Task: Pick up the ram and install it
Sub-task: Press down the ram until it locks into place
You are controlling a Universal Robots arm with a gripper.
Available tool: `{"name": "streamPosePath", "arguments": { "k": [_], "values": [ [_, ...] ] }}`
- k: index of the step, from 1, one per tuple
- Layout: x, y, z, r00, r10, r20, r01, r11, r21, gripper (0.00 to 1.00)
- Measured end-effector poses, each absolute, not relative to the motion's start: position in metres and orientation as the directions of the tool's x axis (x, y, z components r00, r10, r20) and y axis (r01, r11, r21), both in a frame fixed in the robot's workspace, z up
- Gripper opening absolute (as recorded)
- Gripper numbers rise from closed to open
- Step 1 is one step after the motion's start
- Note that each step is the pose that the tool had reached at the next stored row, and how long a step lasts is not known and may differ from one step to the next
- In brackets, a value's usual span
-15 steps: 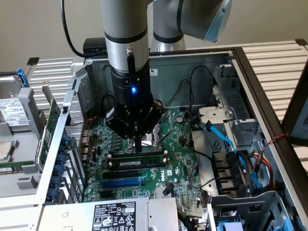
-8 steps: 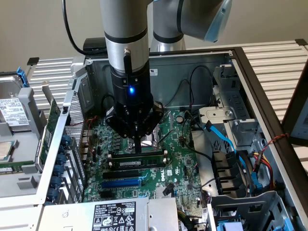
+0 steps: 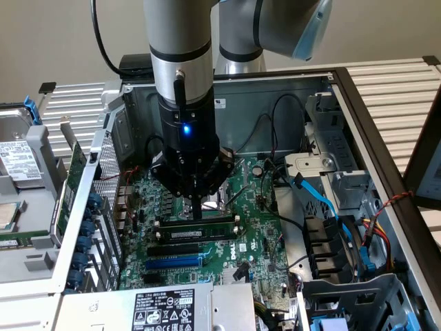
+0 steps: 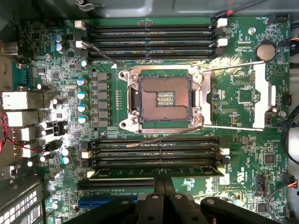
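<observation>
Near the wrist camera, gripper (image 4: 163,186) with fingers pressed together, directly above the ram (image 4: 156,171) and at its upper edge, holding nothing. Below it, ram seated upright in a black memory slot of the motherboard (image 4: 243,140), beside further black slots (image 4: 154,151). Beyond those, open processor socket (image 4: 163,98), then more memory slots (image 4: 152,39) at the far edge.

Silver-grey arm (image 3: 180,41), black cable, blue light, black gripper (image 3: 197,210).
</observation>
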State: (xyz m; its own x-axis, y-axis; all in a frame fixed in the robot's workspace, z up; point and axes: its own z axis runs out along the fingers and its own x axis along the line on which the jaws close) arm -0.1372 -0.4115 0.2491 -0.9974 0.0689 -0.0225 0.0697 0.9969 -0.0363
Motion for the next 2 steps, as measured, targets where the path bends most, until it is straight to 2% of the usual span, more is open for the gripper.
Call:
{"name": "streamPosePath", "arguments": {
  "k": [2],
  "values": [
    [-0.1372,-0.4115,0.2491,-0.997,0.069,-0.022,0.07,0.997,-0.036,0.11]
  ]
}}
